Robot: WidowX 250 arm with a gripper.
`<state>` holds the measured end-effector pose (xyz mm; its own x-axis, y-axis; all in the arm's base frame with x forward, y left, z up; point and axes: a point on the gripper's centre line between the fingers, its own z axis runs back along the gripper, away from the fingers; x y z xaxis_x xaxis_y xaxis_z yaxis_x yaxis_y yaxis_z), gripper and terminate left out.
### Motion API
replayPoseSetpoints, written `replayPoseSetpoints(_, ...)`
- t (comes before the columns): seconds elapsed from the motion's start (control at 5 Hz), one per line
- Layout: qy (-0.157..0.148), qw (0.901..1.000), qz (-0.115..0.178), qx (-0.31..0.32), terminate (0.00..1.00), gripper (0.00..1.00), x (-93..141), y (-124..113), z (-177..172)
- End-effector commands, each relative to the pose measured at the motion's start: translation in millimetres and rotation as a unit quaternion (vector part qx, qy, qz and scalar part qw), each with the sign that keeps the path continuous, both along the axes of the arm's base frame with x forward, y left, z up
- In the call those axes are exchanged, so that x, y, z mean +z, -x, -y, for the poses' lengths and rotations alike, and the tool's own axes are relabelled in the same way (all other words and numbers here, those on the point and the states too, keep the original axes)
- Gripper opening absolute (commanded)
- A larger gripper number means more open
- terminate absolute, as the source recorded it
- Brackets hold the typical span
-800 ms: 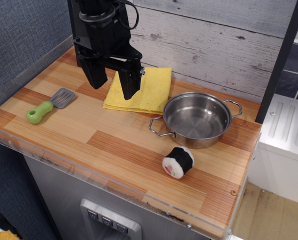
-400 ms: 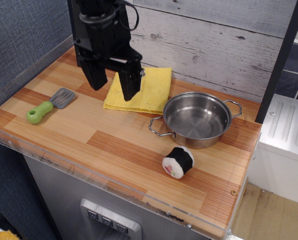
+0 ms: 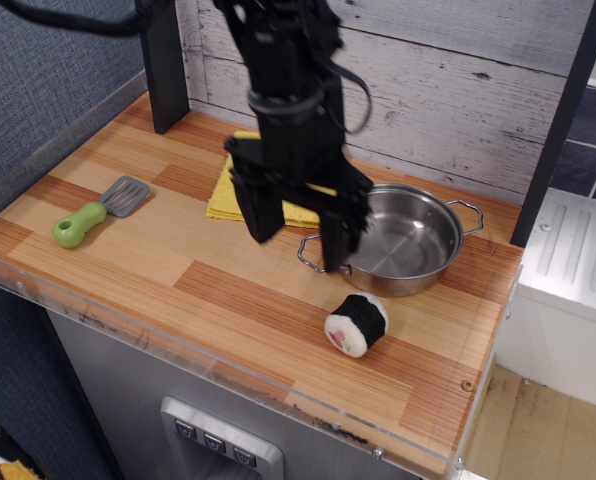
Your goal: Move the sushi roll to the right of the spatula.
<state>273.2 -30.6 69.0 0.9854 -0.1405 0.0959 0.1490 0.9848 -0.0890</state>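
Wooden table [image 3: 228,290]: end effector [image 3: 300,232] hung spread, empty, above sushi roll [image 3: 357,324]; spatula [image 3: 100,211] far left.

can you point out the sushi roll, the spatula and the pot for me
sushi roll [image 3: 358,323], only camera view, on its black wrap near the white end face
spatula [image 3: 78,226], only camera view, on the green handle
pot [image 3: 398,245], only camera view, on the bare inside bottom
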Motion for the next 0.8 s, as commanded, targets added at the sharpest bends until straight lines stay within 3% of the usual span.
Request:
replayPoseSetpoints(0.0, -0.028, 0.9978, 0.027, -0.054, 0.0, 1.0, -5.4, 2.9, 50.1)
replayPoseSetpoints(0.6, -0.063, 0.9959, -0.012, -0.064, 0.0, 1.0, -49.0, -2.5, 51.7)
